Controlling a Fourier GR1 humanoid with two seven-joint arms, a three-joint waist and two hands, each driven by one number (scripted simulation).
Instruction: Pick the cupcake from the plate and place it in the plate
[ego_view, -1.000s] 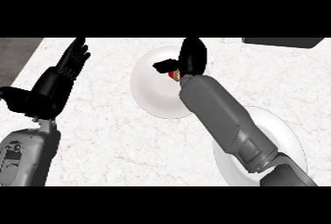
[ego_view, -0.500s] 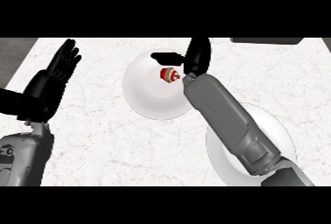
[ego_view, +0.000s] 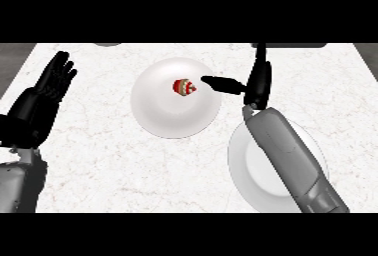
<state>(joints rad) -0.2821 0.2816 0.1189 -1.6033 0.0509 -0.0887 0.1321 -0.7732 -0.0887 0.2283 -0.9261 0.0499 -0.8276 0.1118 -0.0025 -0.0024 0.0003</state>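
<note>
A small red and white cupcake (ego_view: 183, 87) sits on the far white plate (ego_view: 175, 117), above its middle. My right hand (ego_view: 257, 82) is just to the right of it, open, fingers pointing away and the thumb stretched left toward the cupcake without touching it. A second white plate (ego_view: 255, 172) lies nearer, at the right, partly covered by my right forearm. At the left edge my left hand (ego_view: 40, 102) rests open, fingers up.
The counter top (ego_view: 111, 165) is pale marble. A dark strip runs along its left edge at the top left, and grey shapes show at the far edge.
My right hand has shifted right, off the cupcake, which now shows in full on the far plate. The left hand has barely moved.
</note>
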